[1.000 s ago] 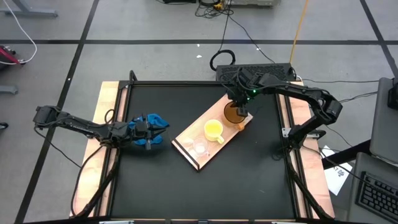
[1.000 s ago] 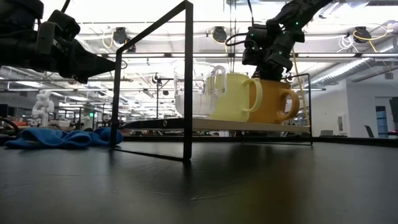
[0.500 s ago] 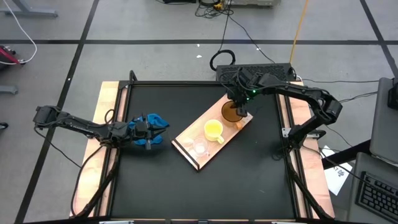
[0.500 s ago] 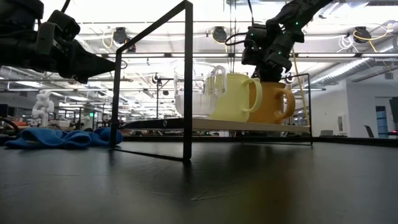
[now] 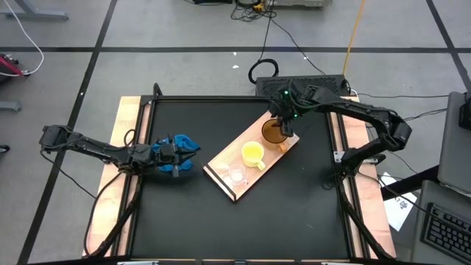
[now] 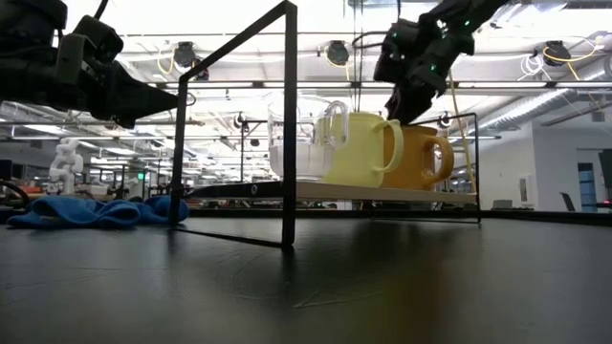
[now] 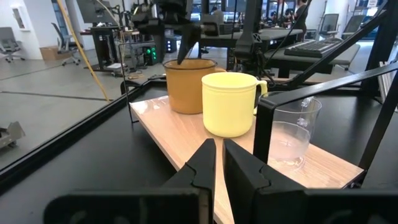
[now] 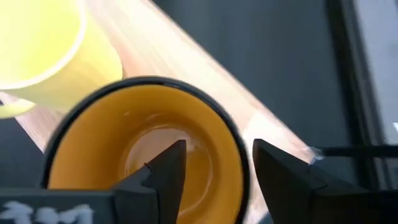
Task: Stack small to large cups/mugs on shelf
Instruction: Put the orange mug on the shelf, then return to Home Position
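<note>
Three cups stand in a row on the light-wood shelf board (image 5: 227, 159), which lies slantwise on the black table. They are a clear glass one (image 5: 237, 174), a yellow one (image 5: 252, 154) and an orange-brown one (image 5: 276, 132) at the far right end. My right gripper (image 8: 217, 149) is open just above the orange-brown cup's rim (image 6: 421, 129), with one finger over the inside and one outside. My left gripper (image 7: 219, 149) is shut and empty, held above the blue cloth (image 6: 96, 210) at the table's left.
A black metal frame (image 6: 287, 124) runs around the table, with a post between the low camera and the cups. Cables and a power strip (image 5: 302, 82) lie beyond the far edge. Bare tabletop lies at the near side (image 5: 243, 228).
My right gripper has risen from the orange-brown cup's rim and tipped a little. The cup stays upright on the board where it was.
</note>
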Action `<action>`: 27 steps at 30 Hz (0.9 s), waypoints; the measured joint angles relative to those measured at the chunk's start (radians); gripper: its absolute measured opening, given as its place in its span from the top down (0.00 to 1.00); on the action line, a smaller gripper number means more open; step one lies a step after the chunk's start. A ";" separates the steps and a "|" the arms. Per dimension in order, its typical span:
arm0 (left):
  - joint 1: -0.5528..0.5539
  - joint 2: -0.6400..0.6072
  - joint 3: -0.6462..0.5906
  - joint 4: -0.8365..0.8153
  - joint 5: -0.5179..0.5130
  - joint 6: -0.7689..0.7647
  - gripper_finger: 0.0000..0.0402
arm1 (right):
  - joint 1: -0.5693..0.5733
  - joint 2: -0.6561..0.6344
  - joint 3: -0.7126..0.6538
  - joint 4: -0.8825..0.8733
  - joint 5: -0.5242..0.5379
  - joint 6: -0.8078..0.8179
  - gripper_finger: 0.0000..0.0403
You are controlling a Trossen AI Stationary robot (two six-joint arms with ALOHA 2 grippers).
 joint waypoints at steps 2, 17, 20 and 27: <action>0.000 0.000 0.000 0.000 0.000 0.001 0.92 | 0.000 -0.030 0.000 0.000 0.003 0.017 0.55; -0.006 -0.001 0.000 0.067 0.038 0.164 0.95 | -0.003 -0.341 0.003 -0.139 0.010 0.082 0.74; -0.022 -0.009 0.000 0.066 0.110 0.186 0.99 | -0.003 -0.396 0.003 -0.197 0.010 0.104 0.90; -0.072 -0.068 0.026 0.016 -0.023 0.214 1.00 | -0.001 -0.522 0.000 -0.282 0.011 0.141 0.99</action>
